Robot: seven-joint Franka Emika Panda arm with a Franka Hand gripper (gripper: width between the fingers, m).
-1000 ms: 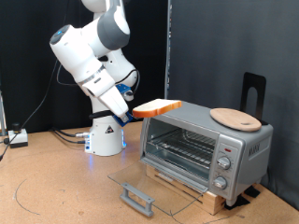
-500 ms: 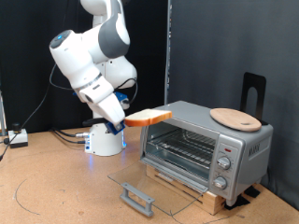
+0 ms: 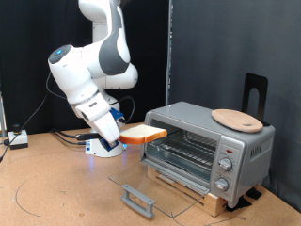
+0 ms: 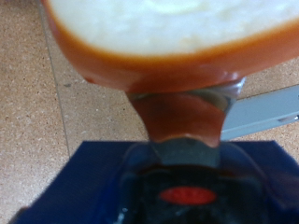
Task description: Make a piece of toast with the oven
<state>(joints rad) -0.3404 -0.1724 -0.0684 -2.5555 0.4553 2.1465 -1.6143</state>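
The piece of toast (image 3: 144,135), with an orange-brown crust and pale face, is held flat in the air to the exterior view's left of the oven's opening. My gripper (image 3: 123,137) is shut on the handle of a spatula that carries it. The silver-grey oven (image 3: 209,146) stands on a wooden block at the exterior view's right, its glass door (image 3: 155,186) folded down open and the wire rack (image 3: 183,147) showing inside. In the wrist view the toast (image 4: 168,37) fills the frame close up, with the spatula's metal blade under it.
A round tan wooden board (image 3: 236,119) lies on top of the oven. A black stand (image 3: 255,94) rises behind it. The robot's white base (image 3: 104,139) stands at the back, with cables (image 3: 66,137) on the brown tabletop. A dark curtain hangs behind.
My gripper has carried the toast downward and a little to the exterior view's left, from above the oven's top corner to the height of the oven's opening.
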